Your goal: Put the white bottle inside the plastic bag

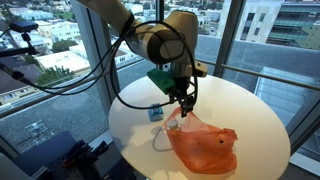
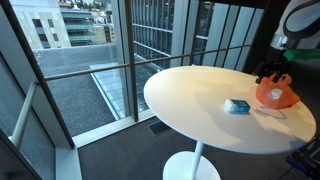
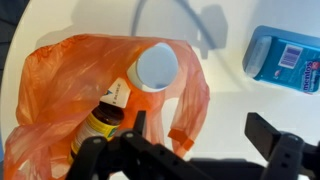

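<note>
Since your gripper (image 3: pixel 200 140) sits at the bottom edge of the wrist view with its jaws spread wide and nothing between them, you are holding nothing right now.

Just above it the orange plastic bag (image 3: pixel 50 90) lies crumpled across the left and middle of the frame. Expect it to be thin, limp and slippery. It will probably fold or slide on the worktop (image 3: pixel 235 110) if you push against it, so if you need to hold it, pinch a bunched edge of its mouth.

Inside it, at lower left, you can see a dark bottle (image 3: pixel 100 128) with a yellow label.

Above that, at top centre, the white bottle (image 3: pixel 157 65) points its round cap at the camera. It sits in the mouth of the bag with orange film on both sides, and I judge it to be in, or very nearly in. It looks like small, rigid plastic, light and smooth-sided. Close across its body below the cap, where the sides look straight.

Farthest away, at upper right, a blue packet (image 3: pixel 285 60) lies on the worktop, apart from the bag.

You have one white bottle, one bag, one dark bottle and one blue packet.
</note>
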Robot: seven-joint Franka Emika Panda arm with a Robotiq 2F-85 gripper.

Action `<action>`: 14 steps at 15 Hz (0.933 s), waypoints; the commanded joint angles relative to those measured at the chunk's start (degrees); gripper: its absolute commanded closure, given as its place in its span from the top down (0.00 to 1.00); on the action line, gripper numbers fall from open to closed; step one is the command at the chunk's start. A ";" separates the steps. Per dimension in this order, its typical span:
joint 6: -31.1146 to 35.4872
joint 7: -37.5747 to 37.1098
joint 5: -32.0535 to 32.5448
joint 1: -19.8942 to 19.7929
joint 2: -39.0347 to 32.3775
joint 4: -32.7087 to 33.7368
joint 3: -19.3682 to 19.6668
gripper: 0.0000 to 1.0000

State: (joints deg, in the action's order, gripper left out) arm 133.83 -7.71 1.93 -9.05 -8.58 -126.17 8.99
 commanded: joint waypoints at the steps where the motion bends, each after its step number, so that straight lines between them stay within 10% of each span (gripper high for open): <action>1: -0.65 1.73 -0.66 1.07 1.68 -0.06 -0.94 1.00; 14: -23.71 6.81 0.86 3.31 16.63 0.72 -3.35 1.00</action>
State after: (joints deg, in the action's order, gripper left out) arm 114.46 -2.57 1.84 -5.91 4.60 -125.70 5.86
